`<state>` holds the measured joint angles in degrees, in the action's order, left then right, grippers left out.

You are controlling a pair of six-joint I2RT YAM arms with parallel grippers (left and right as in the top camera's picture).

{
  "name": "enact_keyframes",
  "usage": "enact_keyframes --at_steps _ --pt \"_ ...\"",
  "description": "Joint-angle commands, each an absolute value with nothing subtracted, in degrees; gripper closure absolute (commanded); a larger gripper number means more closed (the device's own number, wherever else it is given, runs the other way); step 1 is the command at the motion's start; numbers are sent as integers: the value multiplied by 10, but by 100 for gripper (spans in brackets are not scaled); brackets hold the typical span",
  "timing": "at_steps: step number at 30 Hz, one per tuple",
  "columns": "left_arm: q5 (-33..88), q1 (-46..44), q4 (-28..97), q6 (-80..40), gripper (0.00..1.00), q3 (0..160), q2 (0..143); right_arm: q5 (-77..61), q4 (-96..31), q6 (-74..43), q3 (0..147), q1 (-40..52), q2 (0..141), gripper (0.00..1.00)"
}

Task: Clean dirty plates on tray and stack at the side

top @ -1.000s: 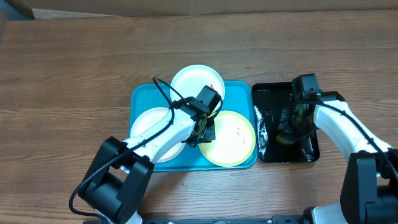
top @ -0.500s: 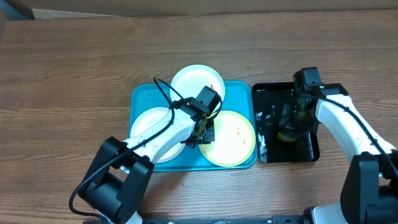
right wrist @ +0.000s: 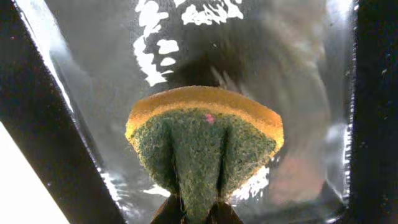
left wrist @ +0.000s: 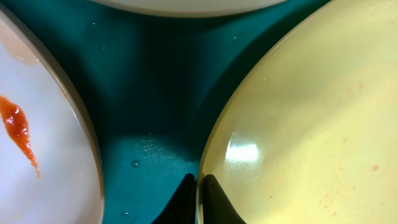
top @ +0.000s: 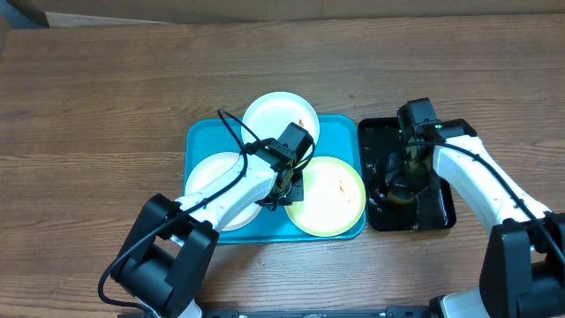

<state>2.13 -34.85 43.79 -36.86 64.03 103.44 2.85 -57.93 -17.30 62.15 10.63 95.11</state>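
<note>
Three plates lie on the turquoise tray (top: 199, 141): a white one (top: 278, 115) at the back overhanging the rim, a white one (top: 212, 172) at the left with a red smear (left wrist: 18, 130), and a yellow-green rimmed plate (top: 331, 199) at the right with small orange specks. My left gripper (top: 290, 190) is shut on the left rim of the yellow-green plate (left wrist: 311, 124), one finger on either side (left wrist: 199, 186). My right gripper (top: 402, 181) is over the black tray (top: 380, 137), shut on a green and yellow sponge (right wrist: 199, 137).
The black tray's wet glossy floor (right wrist: 280, 62) lies just under the sponge. It stands right beside the turquoise tray. Bare wooden table (top: 106, 106) stretches to the left and behind both trays.
My left jaws have closed onto the yellow-green plate's rim. The right arm has carried the sponge leftward inside the black tray.
</note>
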Motion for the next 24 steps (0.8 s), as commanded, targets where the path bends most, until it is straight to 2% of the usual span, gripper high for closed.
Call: enact_keyframes --at_steps 1,10,24 --pt "28 -352 439 -362 96 640 1047 80 -576 -180 639 118 952 96" --pt "-9 -340 485 -361 96 660 1045 100 -576 -179 643 119 952 96" --pt "-11 -341 484 -357 96 661 1045 95 -622 -177 691 119 945 96"
